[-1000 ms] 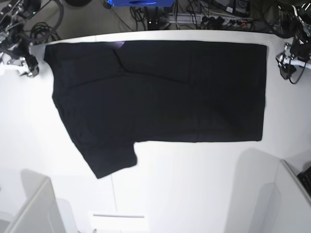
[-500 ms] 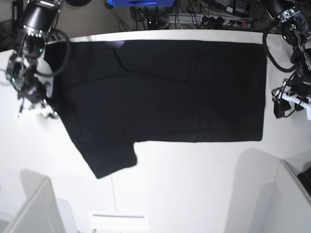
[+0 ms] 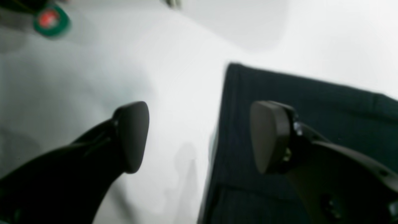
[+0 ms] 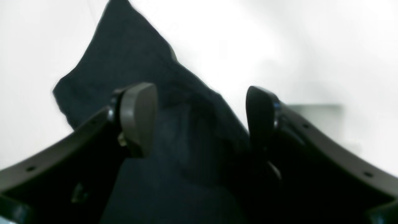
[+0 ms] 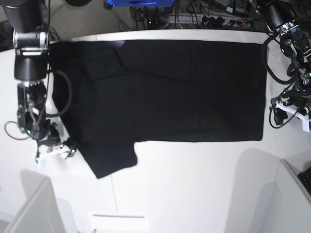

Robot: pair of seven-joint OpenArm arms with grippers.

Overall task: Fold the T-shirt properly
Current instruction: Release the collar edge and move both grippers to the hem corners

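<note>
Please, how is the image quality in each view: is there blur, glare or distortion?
Base view: sharp, the white table glares, its edges bow like a fisheye. Left wrist view: soft; the black cloth T-shirt shows faint ribs, the left pincer is blurred. Right wrist view: blurrier, overexposed white, right pincer unfocused.

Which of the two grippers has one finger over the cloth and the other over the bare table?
The left gripper: one finger is over the T-shirt, the other over the white table. The right gripper has dark cloth under both fingers.
</note>
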